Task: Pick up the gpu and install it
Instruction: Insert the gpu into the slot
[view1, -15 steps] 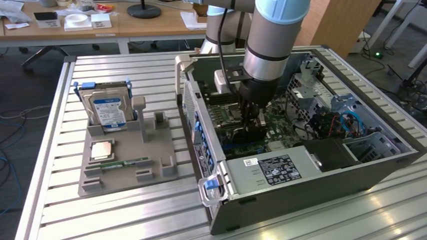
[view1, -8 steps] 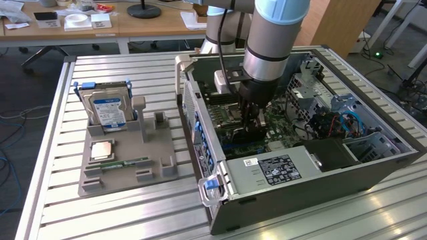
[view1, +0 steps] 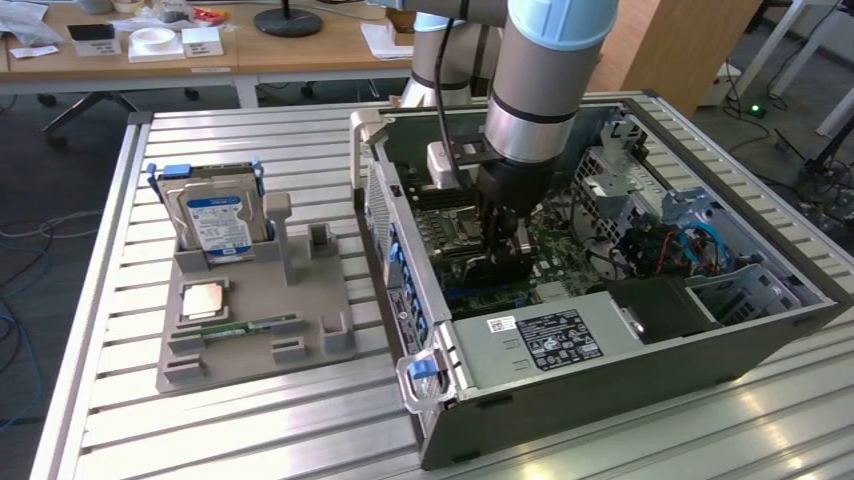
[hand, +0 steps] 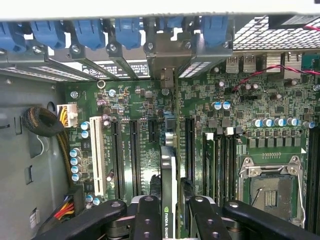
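The arm is reaching down into the open computer case (view1: 747, 330), which is lying on its side on the slatted bench (view1: 267, 420). The end effector (hand: 169, 207) is clenching the gpu (hand: 169, 170) edge-on between its black fingers (hand: 149, 215), and the card is standing upright over the green motherboard (hand: 210, 115), its silvery bracket end pointing toward the row of blue slot clips (hand: 90, 32) at the case's rear wall. Directly under and ahead of the end effector, long dark expansion slots (hand: 134, 150) are running parallel to the card on both sides, with a white slot (hand: 96, 155) just beyond them; whether the card is already touching a slot cannot be told. On the other side of the end effector the memory slots (hand: 220, 160) and the open processor socket (hand: 270, 190) are sitting close by. A bundle of sleeved cables (hand: 42, 122) is curling beside the board's edge, well clear of the card. In the exterior view, the power supply (view1: 561, 340) is lying just in front of the end effector, and blue cables (view1: 687, 245) are crowding the drive bay off to the exterior view's right. Outside the case, to the exterior view's left, a grey parts holder (view1: 240, 340) is carrying an upright hard drive (view1: 220, 220), a processor (view1: 203, 300) and a green memory stick (view1: 254, 325).
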